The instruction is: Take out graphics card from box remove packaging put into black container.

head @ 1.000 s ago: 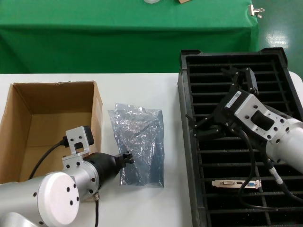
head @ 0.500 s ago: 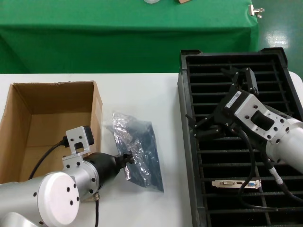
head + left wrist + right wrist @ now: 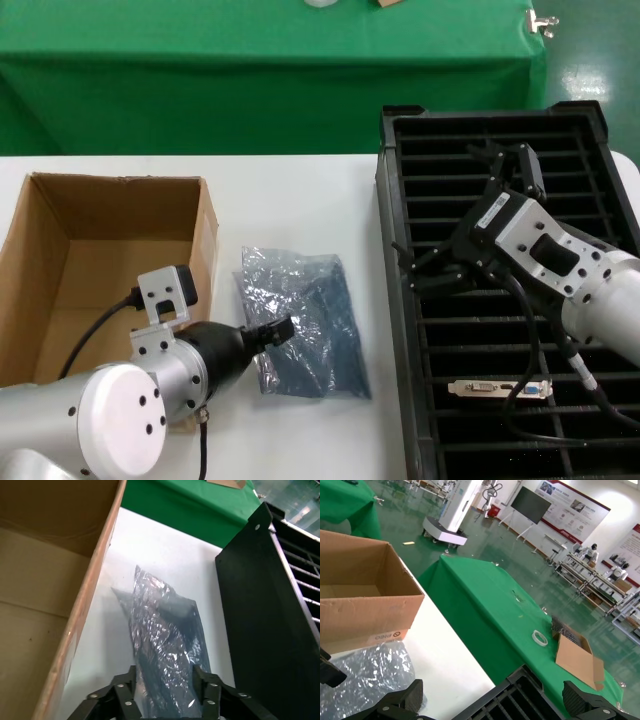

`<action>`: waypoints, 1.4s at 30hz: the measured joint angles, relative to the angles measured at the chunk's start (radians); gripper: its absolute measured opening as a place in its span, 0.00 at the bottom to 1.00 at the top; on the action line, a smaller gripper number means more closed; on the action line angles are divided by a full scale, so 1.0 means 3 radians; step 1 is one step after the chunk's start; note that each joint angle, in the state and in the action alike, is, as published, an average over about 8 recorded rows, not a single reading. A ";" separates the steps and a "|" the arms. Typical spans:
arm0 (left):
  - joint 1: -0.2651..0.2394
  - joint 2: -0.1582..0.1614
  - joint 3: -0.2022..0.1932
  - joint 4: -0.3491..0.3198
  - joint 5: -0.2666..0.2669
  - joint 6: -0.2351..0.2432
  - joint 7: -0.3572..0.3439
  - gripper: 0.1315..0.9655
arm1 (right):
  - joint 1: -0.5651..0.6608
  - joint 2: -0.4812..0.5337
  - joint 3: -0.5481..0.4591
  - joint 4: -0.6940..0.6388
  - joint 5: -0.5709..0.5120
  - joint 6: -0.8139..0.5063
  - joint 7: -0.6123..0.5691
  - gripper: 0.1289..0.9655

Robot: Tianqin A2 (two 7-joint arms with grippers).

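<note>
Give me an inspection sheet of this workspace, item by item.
Surface: white table.
Job's things: brown cardboard box open; crinkled grey plastic bag flat beside it; dark graphics card with silver bracket slotted in black slotted tray.
Clutter: nothing seen.
Grippers: left gripper open around the bag's edge; right gripper open over the tray.
Cables: black cable on left arm.
Surroundings: green-draped table behind.

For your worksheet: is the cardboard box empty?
Yes, the box shows only bare cardboard inside; the packaging lies outside on the table.
</note>
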 joint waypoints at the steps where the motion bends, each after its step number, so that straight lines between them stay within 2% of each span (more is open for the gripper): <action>1: 0.0002 -0.0003 0.0003 -0.0011 -0.0003 0.0004 0.0000 0.28 | 0.0000 0.0000 0.0000 0.0000 0.0000 0.0000 0.0000 1.00; 5: 0.0015 -0.0019 0.0017 -0.0090 -0.0031 0.0043 0.0001 0.38 | 0.0000 0.0000 0.0000 0.0000 0.0000 0.0000 0.0000 1.00; 6: 0.0020 -0.0023 0.0019 -0.0119 -0.0042 0.0058 0.0001 0.38 | 0.0000 0.0000 0.0000 0.0000 0.0000 0.0000 0.0000 1.00; 11: 0.0041 -0.0049 0.0012 -0.0331 -0.0114 0.0168 -0.0006 0.55 | 0.0000 0.0000 0.0000 0.0000 0.0000 0.0000 0.0000 1.00; 14: 0.0049 -0.0071 -0.0011 -0.0527 -0.0189 0.0242 -0.0020 0.64 | 0.0000 0.0000 0.0000 0.0000 0.0000 0.0000 0.0000 1.00; 16: 0.0051 -0.0092 -0.0041 -0.0686 -0.0257 0.0285 -0.0032 0.67 | 0.0000 0.0000 0.0000 0.0000 0.0000 0.0000 0.0000 1.00; 21: 0.0055 -0.0164 -0.0164 -0.1106 -0.0464 0.0330 -0.0057 0.79 | 0.0000 0.0000 0.0000 0.0000 0.0000 0.0000 0.0001 1.00; 23: 0.0065 -0.0188 -0.0231 -0.1235 -0.0521 0.0305 -0.0066 0.84 | 0.0000 0.0000 0.0000 0.0000 0.0000 0.0000 0.0001 1.00; 26: 0.0098 -0.0204 -0.0345 -0.1364 -0.0548 0.0217 -0.0084 0.84 | 0.0000 0.0001 0.0000 0.0000 0.0000 0.0001 0.0001 1.00; 30: 0.0147 -0.0211 -0.0428 -0.1410 -0.0579 0.0082 -0.0039 0.89 | -0.0018 0.0001 0.0003 -0.0009 0.0043 0.0033 -0.0021 1.00; 35: 0.0204 -0.0243 -0.0406 -0.1358 -0.0756 -0.0066 0.0186 0.96 | -0.0081 0.0004 0.0017 -0.0042 0.0194 0.0148 -0.0100 1.00; 42: 0.0318 -0.0310 -0.0352 -0.1248 -0.1121 -0.0359 0.0651 0.99 | -0.0211 0.0008 0.0046 -0.0110 0.0506 0.0386 -0.0263 1.00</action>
